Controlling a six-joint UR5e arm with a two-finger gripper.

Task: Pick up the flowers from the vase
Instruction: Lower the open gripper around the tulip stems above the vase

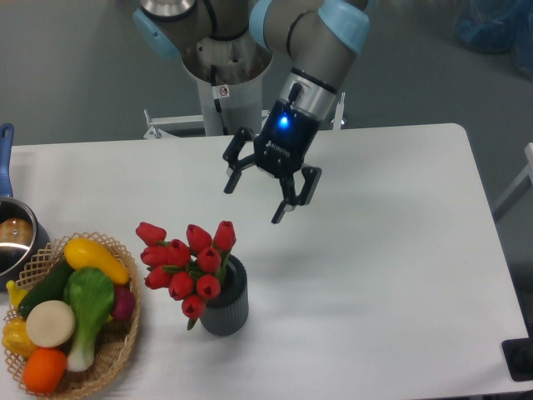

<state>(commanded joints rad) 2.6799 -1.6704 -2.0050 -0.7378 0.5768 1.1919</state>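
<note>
The flowers [185,262], a bunch of red tulips with closed buds, stand in the vase [226,302], a small dark grey ribbed cylinder on the white table, and lean to the left over its rim. The stems are hidden inside the vase. My gripper [254,202] hangs open and empty above the table, up and to the right of the flowers, with its fingers pointing down and spread apart. It is clear of the buds.
A wicker basket [125,342] with colourful vegetables sits at the front left, close to the flowers. A steel pot [15,237] with a blue handle stands at the left edge. The robot's base [225,75] rises behind the table.
</note>
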